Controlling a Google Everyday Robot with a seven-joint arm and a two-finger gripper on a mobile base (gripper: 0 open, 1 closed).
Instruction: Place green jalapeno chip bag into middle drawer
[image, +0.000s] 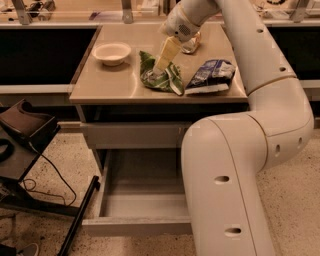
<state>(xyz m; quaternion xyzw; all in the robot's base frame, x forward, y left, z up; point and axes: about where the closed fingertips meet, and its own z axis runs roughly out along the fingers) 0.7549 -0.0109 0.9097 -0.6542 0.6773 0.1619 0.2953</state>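
Observation:
The green jalapeno chip bag (170, 82) lies crumpled on the tan table top (110, 87), near the middle. My gripper (159, 68) comes down from the upper right and its pale yellow tip hovers open above the bag. The middle drawer (135, 226) is pulled out below the table, and the part of its grey inside that shows holds nothing. My big white arm (235, 175) hides the drawer's right side.
A blue-and-white snack bag (210, 75) lies just right of the green bag. A white bowl (112, 51) sits at the table's back left. A closed grey drawer front (132, 135) is above the open drawer. A black stand with cables (22, 130) is on the floor at left.

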